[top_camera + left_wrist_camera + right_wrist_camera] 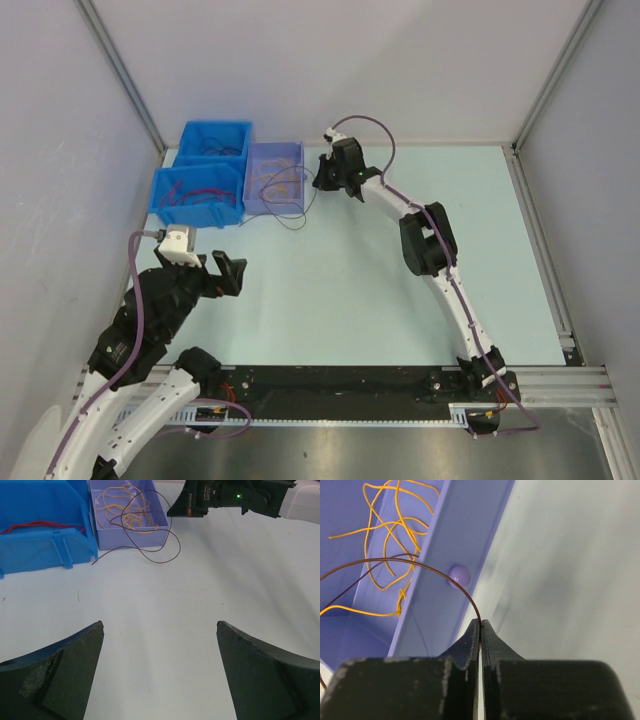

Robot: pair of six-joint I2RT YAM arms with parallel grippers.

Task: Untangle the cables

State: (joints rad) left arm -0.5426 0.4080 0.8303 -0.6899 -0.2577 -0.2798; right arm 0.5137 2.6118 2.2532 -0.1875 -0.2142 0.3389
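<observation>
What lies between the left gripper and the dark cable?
Nothing: bare table stretches from the left gripper to the dark cable, per the left wrist view.

Landmark: lilac bin (440, 540), smooth, faintly translucent plastic with a soft sheen. Inside it, orange wires (125, 507) in glossy insulation; across its wall, a dark wire (435, 569), smooth-coated. Beside it, blue bins (45, 550): glossy plastic. Beneath it, table (200, 595): pale, matt. Fingers (60, 670) of the left gripper (160, 625): matt black, one scuffed.

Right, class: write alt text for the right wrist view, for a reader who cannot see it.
The right gripper is pinched shut on a thin dark wire, which arcs left over a lilac bin holding orange wires. Pale table lies to the right.
</observation>
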